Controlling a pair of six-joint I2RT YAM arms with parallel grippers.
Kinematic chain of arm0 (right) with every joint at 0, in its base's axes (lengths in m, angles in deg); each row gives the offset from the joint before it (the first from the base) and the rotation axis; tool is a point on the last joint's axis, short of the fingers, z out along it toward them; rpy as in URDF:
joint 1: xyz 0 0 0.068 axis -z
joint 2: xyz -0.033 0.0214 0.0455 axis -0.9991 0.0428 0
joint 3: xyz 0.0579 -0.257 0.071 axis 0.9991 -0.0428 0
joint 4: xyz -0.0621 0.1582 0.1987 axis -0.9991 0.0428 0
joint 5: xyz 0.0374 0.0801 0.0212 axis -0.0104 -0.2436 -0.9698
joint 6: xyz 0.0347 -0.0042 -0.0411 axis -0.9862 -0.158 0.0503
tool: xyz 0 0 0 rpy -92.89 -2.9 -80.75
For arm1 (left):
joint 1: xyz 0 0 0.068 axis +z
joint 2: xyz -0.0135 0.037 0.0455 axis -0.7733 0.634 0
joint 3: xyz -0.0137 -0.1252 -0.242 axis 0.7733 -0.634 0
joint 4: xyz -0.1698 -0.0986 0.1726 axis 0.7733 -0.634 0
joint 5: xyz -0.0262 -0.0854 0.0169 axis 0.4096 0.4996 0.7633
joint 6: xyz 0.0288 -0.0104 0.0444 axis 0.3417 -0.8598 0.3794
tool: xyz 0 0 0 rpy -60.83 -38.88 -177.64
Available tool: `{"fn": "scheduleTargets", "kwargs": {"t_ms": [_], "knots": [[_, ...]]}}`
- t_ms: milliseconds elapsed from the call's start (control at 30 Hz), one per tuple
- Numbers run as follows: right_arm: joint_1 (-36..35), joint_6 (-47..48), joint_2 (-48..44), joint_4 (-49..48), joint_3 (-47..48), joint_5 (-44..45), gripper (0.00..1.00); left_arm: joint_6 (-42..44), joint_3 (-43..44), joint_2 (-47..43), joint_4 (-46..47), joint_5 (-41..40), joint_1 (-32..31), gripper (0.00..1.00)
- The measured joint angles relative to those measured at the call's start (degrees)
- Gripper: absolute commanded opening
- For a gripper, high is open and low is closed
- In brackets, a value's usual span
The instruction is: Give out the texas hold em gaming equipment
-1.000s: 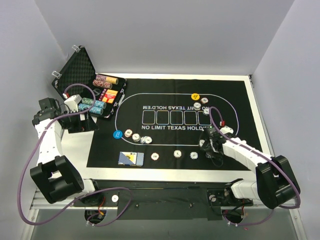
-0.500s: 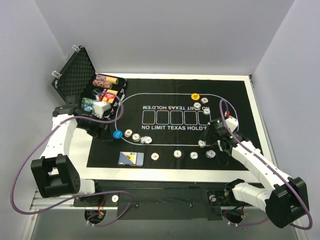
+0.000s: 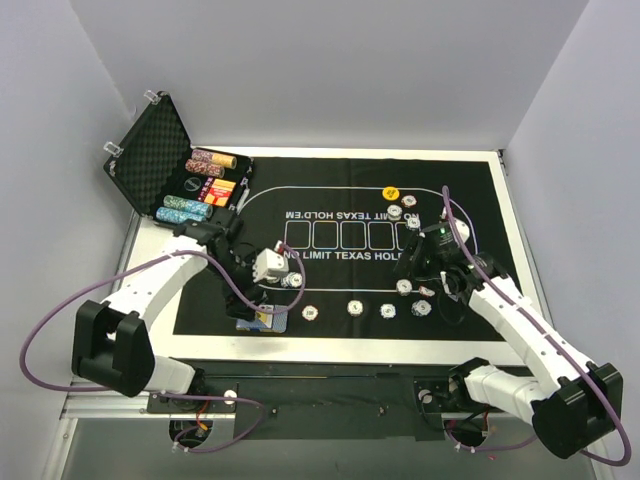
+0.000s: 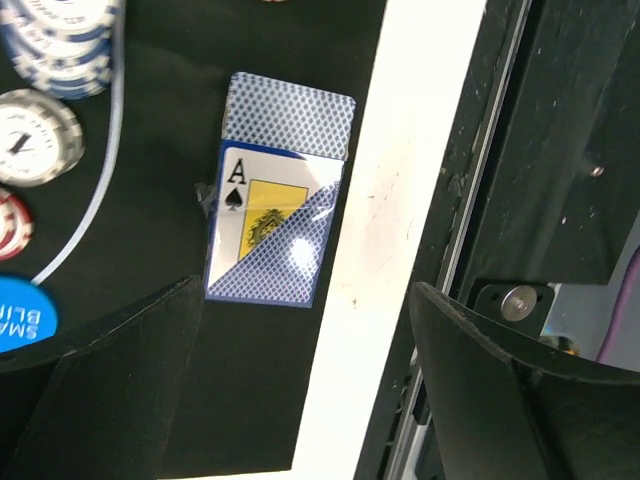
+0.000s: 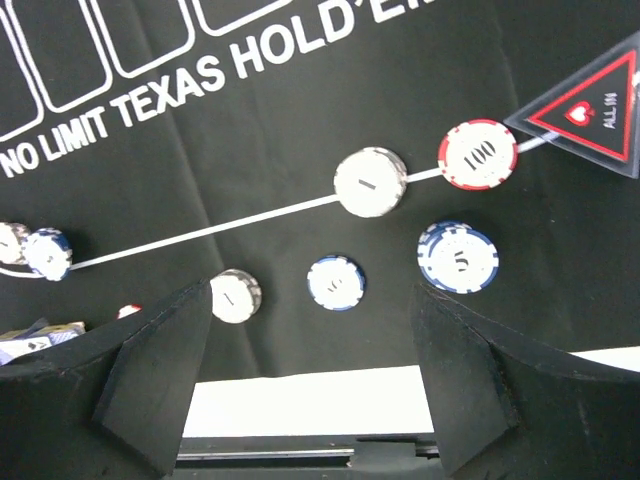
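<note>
Swinging away from the black foam-lined case (image 3: 150, 140), where it hung a second ago, the left gripper (image 4: 300, 400) now hovers over the blue-backed pack of playing cards with an ace of spades showing on top (image 4: 275, 220). Its jaws are spread wide and hold nothing, and the pack lies just off the fingertips, untouched. That pack sits flat at the near-left edge of the black printed felt mat (image 3: 470, 200), just beside the bare white strip of table. Over the same second the right gripper (image 5: 312, 400) has lifted off the felt and spread its jaws. They stand apart with nothing between them. Beneath it lie small round speckled poker chips: a white chip (image 5: 368, 182) on the printed line, a red-and-white chip (image 5: 478, 154) just beside it, and two blue chips (image 5: 457, 255) nearer the table edge. The red triangular marker (image 5: 585, 105) lies close by. My reading is that the chip drop on the right side is done for now, since a chip seems to have been freshly let go there, and that the left arm is turning from chips to cards. Taking the pack would call for lowering squarely so the fingers straddle it
</note>
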Motion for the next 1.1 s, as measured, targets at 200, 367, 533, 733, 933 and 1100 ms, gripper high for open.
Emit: {"fn": "scheduleTargets", "kwargs": {"t_ms": [200, 367, 533, 733, 933, 1100], "knots": [[0.0, 1.0, 1.0, 0.3, 2.9, -2.3, 0.74, 4.5, -4.9, 1.1, 3.1, -2.5, -4.5, 0.95], [0.1, 1.4, 3.3, 0.3, 4.5, -3.7, 0.74, 6.8, -9.6, 1.1, 7.6, -4.7, -7.6, 0.95], [0.4, 1.6, 4.0, 0.4, 5.1, -4.5, 0.73, 7.2, -11.5, 2.8, 12.6, -7.4, -9.8, 0.95], [0.5, 2.3, 4.1, 0.4, 5.7, -6.1, 0.73, 6.4, -11.7, 4.0, 16.6, -10.0, -10.0, 0.95], [0.5, 2.6, 5.0, 0.3, 5.7, -7.5, 0.73, 5.2, -12.5, 4.0, 19.6, -11.3, -10.5, 0.95], [0.5, 2.7, 5.1, 0.2, 5.7, -8.0, 0.72, 4.8, -13.2, 4.1, 21.3, -12.2, -10.7, 0.95]]}}
